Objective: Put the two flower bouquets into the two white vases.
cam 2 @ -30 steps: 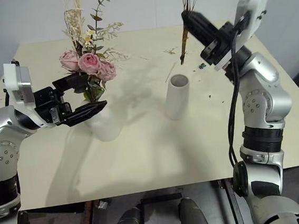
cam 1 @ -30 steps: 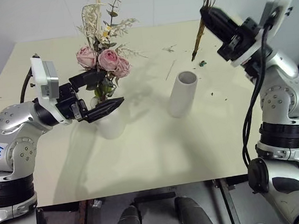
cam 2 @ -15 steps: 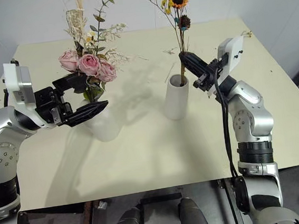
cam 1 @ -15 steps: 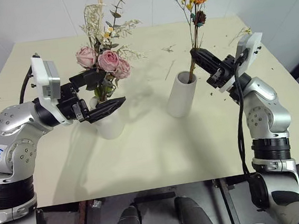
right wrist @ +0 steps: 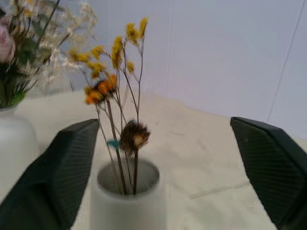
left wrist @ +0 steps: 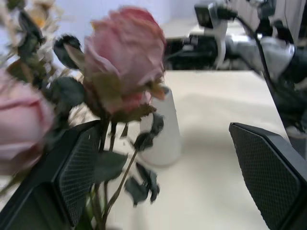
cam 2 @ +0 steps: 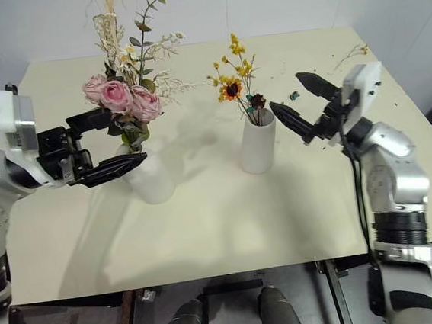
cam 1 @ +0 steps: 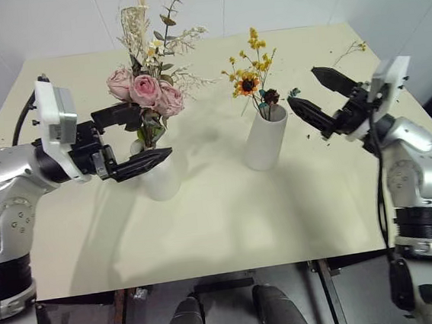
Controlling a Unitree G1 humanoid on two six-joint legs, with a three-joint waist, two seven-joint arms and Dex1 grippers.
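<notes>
The pale cream counter [cam 1: 207, 232], smooth and matte, carries everything, and judged from how things lie the task is at its closing step: both bouquets stand in vases and nothing is left to load. The big bouquet [cam 1: 148, 92], soft pink roses with stiff beige grasses and grey-green leaves, stands in the squat round-shouldered vase [cam 1: 159, 179] toward the counter's left side. The left gripper [cam 1: 131, 139] is around its stems just above the neck, jaws apart, not clamped. The straight cylinder vase [cam 1: 266, 138], chalky white, stands near the counter's middle, holding the thin yellow sprig [cam 1: 254, 78], wiry and leaning a little leftward. The right gripper [cam 1: 318, 98] is just beside it toward the right edge, jaws wide apart, holding nothing. The next move likely calls for drawing both arms straight back without brushing stems, since the light sprig could tip. Tiny dried bits [cam 1: 244, 71] lie scattered toward the far edge.
</notes>
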